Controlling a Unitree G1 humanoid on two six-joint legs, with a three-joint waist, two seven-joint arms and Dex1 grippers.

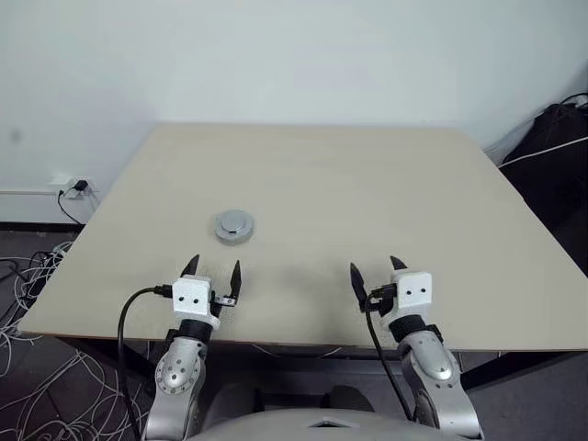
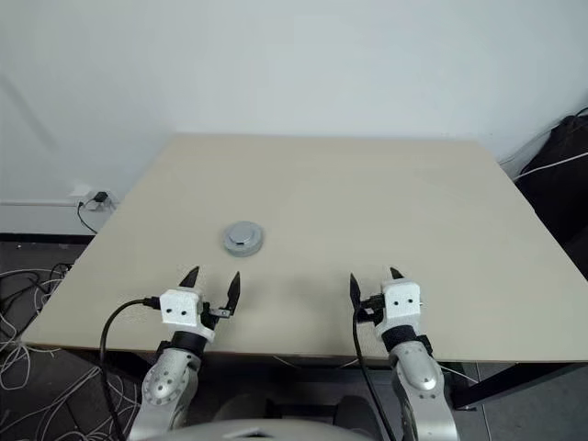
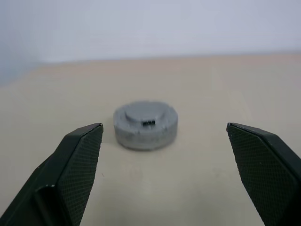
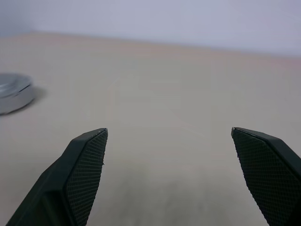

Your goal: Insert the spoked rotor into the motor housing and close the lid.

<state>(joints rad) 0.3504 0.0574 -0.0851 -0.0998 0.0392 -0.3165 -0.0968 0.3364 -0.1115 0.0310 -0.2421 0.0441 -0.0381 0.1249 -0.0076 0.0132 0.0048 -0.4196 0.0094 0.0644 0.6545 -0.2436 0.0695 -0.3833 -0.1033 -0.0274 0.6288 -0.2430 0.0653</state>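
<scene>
Assembly: you are looking at a single pale silver-grey round stack sitting on the worktop, smooth face with the raised hub facing up. This is reading as the lid seated on top.
Location: the stack is lying left of the worktop's centre line, nearer the front edge than the back edge, well in from the left edge.
Spoked rotor and motor housing: neither is lying loose on the worktop; you are judging both to be enclosed under the lid.
Left hand: it is hovering at the front edge, just short of the stack, fingers spread wide, gripping nothing.
Right hand: it is hovering at the front edge, well apart from the stack, fingers spread wide, gripping nothing.
Progress: you are judging insertion and closing as complete.
Remaining: nothing further is appearing necessary; whether the lid is seating fully cannot be told.
</scene>
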